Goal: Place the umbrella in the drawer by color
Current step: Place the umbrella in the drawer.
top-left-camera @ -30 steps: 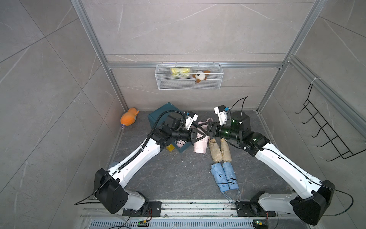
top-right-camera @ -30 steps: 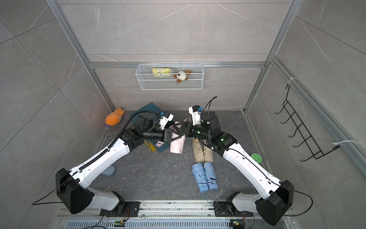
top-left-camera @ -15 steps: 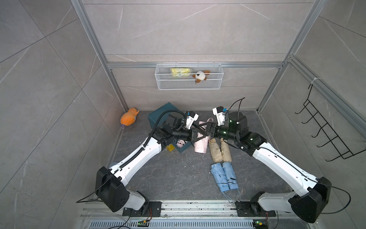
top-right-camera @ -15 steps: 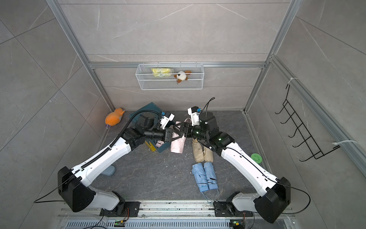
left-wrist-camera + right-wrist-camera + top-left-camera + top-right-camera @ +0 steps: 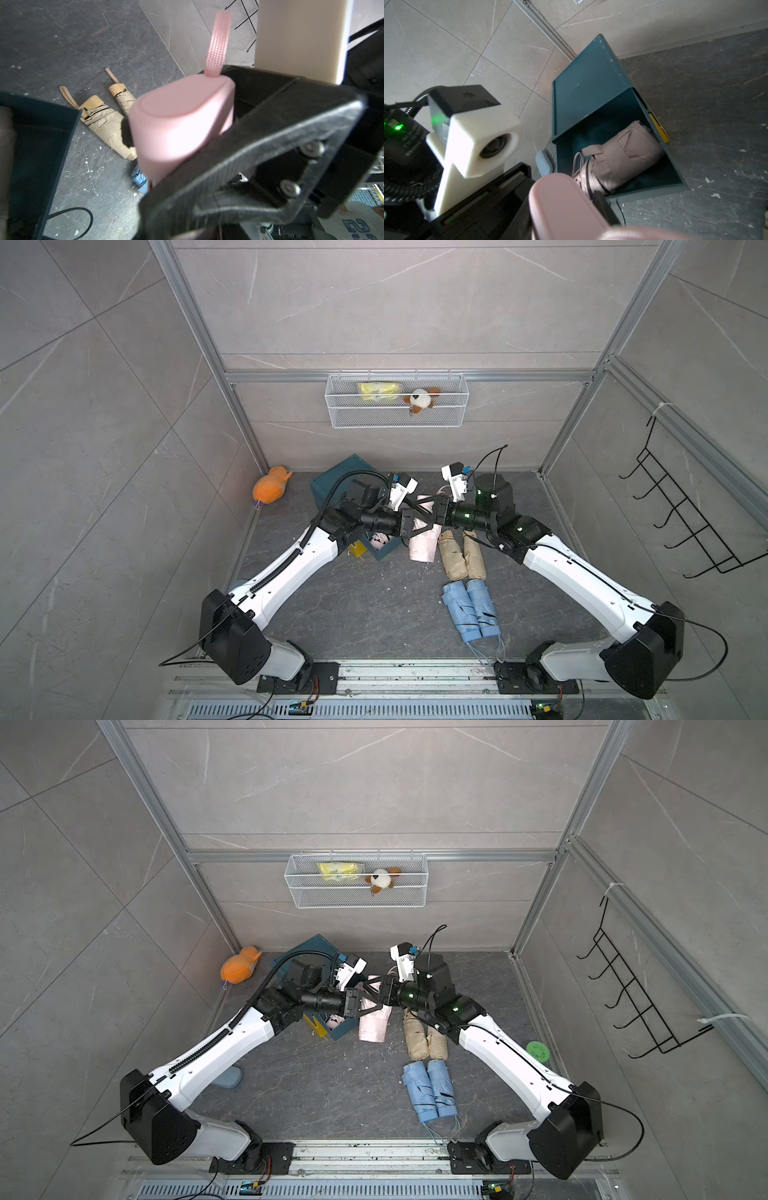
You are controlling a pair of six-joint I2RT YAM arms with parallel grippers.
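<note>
Umbrella (image 5: 180,124), pink: where was it? (A)
Mid-air betw. both arms, hanging handle-up beside the drawer (image 5: 645,193). L gripper (image 5: 423,521) was clamped on its handle; R gripper (image 5: 428,510) sat round the handle too, grip unclear. (B)
Progress? (A)
Early. A 2nd pink (image 5: 623,160) lay inside the drawer. To do: this one, plus 2 tan (image 5: 451,556) & 2 blue (image 5: 457,610) on the floor (image 5: 374,614). (B)

There are a pink umbrella (image 5: 422,547), teal drawer (image 5: 604,122), beige umbrellas (image 5: 451,553), light-blue umbrellas (image 5: 469,610) and orange plush (image 5: 270,490).
</note>
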